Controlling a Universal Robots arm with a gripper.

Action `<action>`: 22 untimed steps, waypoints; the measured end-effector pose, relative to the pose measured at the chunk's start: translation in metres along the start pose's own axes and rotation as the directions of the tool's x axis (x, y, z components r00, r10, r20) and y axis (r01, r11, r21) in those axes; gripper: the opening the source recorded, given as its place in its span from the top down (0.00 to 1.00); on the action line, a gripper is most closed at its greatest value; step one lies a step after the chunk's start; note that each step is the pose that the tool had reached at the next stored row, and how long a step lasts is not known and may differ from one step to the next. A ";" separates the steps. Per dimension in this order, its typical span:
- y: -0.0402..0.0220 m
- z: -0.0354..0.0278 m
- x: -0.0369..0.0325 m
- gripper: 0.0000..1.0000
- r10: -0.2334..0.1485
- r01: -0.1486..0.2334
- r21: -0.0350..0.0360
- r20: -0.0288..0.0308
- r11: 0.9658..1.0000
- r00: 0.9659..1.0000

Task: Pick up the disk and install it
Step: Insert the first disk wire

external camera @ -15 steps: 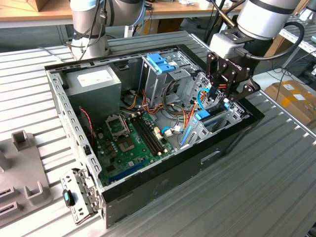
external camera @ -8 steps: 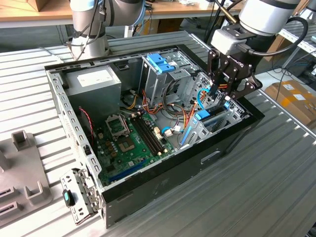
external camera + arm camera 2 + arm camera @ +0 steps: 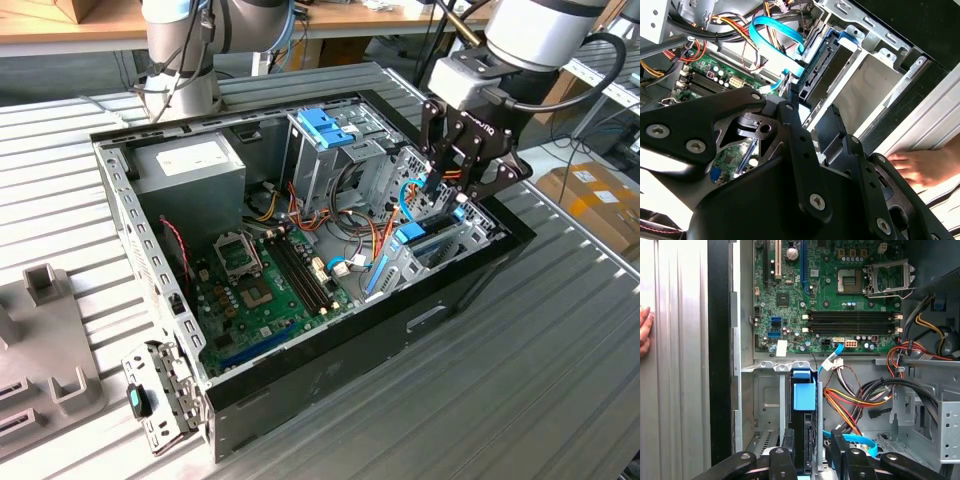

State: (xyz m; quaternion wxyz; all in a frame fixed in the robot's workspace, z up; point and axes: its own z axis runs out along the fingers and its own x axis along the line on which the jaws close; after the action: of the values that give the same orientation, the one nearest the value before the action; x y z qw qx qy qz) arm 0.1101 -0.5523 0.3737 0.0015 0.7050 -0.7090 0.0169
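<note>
Disk [image 3: 804, 397] stands on edge in the drive bay [image 3: 765, 405], at the corner of the computer case [image 3: 330, 370] toward the exterior view's right. Gripper [image 3: 812, 440] directly over it, fingers [image 3: 788, 452] apart, one on each side of the disk's near end. Contact not discernible.

An open black metal computer case [image 3: 330, 385] lies on the ribbed grey metal bench [image 3: 530, 370]. Inside, a green motherboard [image 3: 262, 290] sits near a grey boxy power supply [image 3: 190, 170]. A brown cardboard box [image 3: 595, 195] rests at the exterior view's right.
</note>
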 end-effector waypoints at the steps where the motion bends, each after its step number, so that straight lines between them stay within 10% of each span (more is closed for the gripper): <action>1: -0.0006 0.0001 0.0000 0.57 0.000 0.000 0.000 0.000 1.000 1.000; 22: -0.0056 0.0002 0.0000 0.57 0.000 0.000 0.000 0.000 1.000 1.000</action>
State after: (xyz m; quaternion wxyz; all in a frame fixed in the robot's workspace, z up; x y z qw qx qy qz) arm 0.1157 -0.5523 0.3737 0.0014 0.7050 -0.7090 0.0168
